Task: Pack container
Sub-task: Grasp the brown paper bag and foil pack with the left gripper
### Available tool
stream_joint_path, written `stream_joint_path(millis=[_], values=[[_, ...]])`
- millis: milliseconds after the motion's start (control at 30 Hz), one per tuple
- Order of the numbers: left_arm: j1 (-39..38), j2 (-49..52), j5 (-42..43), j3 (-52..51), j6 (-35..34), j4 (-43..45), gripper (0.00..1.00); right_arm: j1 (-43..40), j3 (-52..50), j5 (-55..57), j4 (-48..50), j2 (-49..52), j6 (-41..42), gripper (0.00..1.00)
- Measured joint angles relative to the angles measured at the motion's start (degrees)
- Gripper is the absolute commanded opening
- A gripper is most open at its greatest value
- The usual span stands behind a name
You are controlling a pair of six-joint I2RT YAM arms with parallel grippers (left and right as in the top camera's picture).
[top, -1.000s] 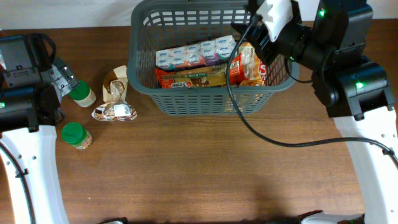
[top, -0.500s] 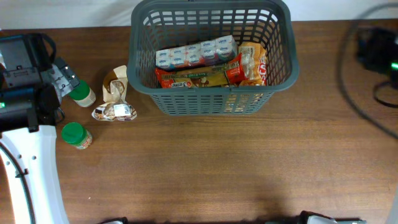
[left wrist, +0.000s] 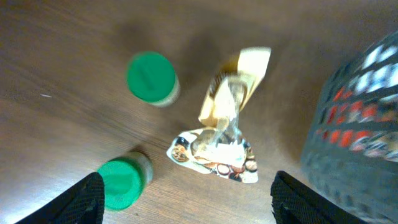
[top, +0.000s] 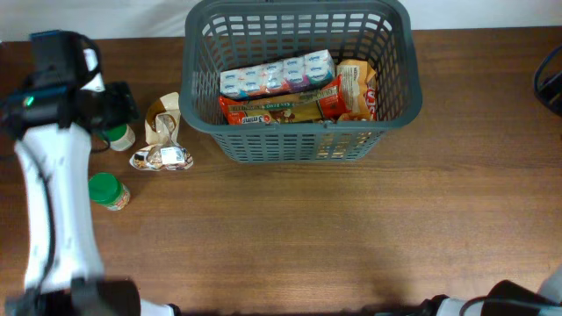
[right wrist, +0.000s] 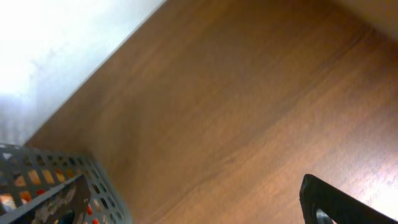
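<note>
The container (top: 299, 145), a dark grey slotted basket, stands at the far middle of the table and shows again as a blurred container (left wrist: 364, 124) and as a container corner (right wrist: 37, 171). It holds a tissue pack (top: 277, 75), a red snack pack (top: 279, 107) and an orange bag (top: 358, 86). My left gripper (top: 121, 107) is open and empty beside a green-lidded jar (top: 116, 137). In the left wrist view the left gripper (left wrist: 186, 205) hangs above the table, with one jar (left wrist: 121, 182) by its left finger. My right gripper (right wrist: 199, 208) is open over bare wood to the right of the container.
A second green-lidded jar (top: 107, 191) stands nearer the front left, and the far jar (left wrist: 149, 76) shows in the left wrist view. A brown and clear snack bag (top: 162, 136) lies between the jars and the container, the same snack bag (left wrist: 224, 134) under my left wrist.
My right arm has pulled out of the container to the far right and its jaws have opened wide. My left arm has swung in over the jars, its jaws a little narrower.
</note>
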Motion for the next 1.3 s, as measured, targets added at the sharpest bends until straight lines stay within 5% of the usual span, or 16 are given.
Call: stream_joint_path(millis=[433, 567, 800, 867, 900, 933, 967, 1300], values=[[-6.78, 25.29, 0.24, -0.02, 7.28, 3.61, 0.68, 0.00, 0.00, -0.22, -3.26, 3.23, 0.15, 0.99], [-9.07, 31.17, -2.49, -0.02, 7.98, 3.78, 0.84, 0.00, 0.00, -0.22, -3.26, 3.23, 0.24, 0.99], [-9.16, 34.67, -8.04, -0.02, 7.17, 4.94, 0.83, 0.00, 0.00, -0.22, -3.26, 3.23, 0.22, 0.99], [-9.16, 34.99, -9.18, -0.02, 6.78, 5.46, 0.70, 0.00, 0.00, -0.22, -3.26, 3.23, 0.26, 0.99], [-9.16, 35.17, -9.57, -0.02, 6.60, 5.60, 0.49, 0.00, 0.00, -0.22, -3.26, 3.23, 0.26, 0.99], [-9.16, 35.50, -9.97, -0.02, 6.62, 5.62, 0.18, 0.00, 0.00, -0.22, -3.26, 3.23, 0.26, 0.99], [-9.16, 35.74, -10.16, -0.02, 6.45, 5.57, 0.02, 0.00, 0.00, -0.22, -3.26, 3.23, 0.26, 0.99], [-9.11, 36.22, -10.71, 6.69, 6.19, -6.45, 0.02, 0.00, 0.00, -0.22, -3.28, 3.23, 0.26, 0.99]])
